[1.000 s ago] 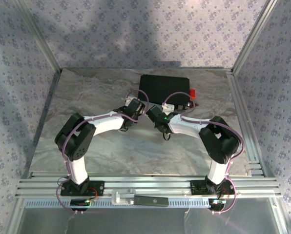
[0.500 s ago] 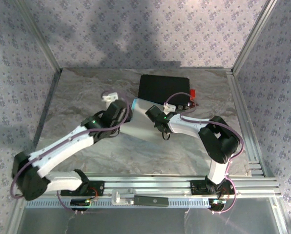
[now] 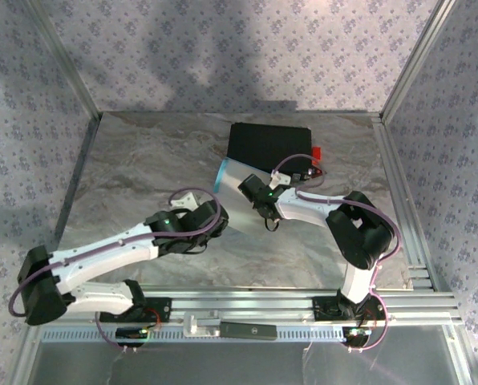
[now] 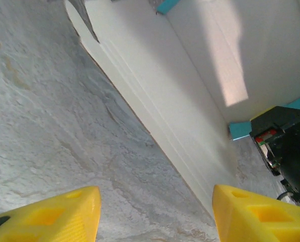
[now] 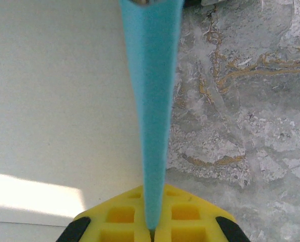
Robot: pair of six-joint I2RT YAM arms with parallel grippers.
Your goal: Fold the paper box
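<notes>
1. the box (image 3: 235, 200) lies on the counter (image 3: 143, 160), white side up. it is just in front of the black case (image 3: 269, 144), between the two hands.
2. a thin cyan edge shows along its far left side in the top view.
3. the right hand (image 5: 152, 228) is closed on a cyan flap (image 5: 152, 101) of the box. the flap stands upright between its yellow fingers (image 5: 182, 222), and the white face (image 5: 54, 101) lies flat to the left of it.
4. the right arm is in the same place as one second ago.
5. the left hand (image 3: 213, 220) is open. its yellow fingers (image 4: 64, 212) stand well apart, with bare counter between them and nothing held.
6. one second ago the left arm was folded, with its hand close to the right hand and over the box.
7. half a second ago it was stretched out, with its hand at the far left edge of the box.
8. now the hand has come back toward the bases and is beside the near left edge of the box.
9. more of the white sheet is uncovered now than one second ago.
</notes>
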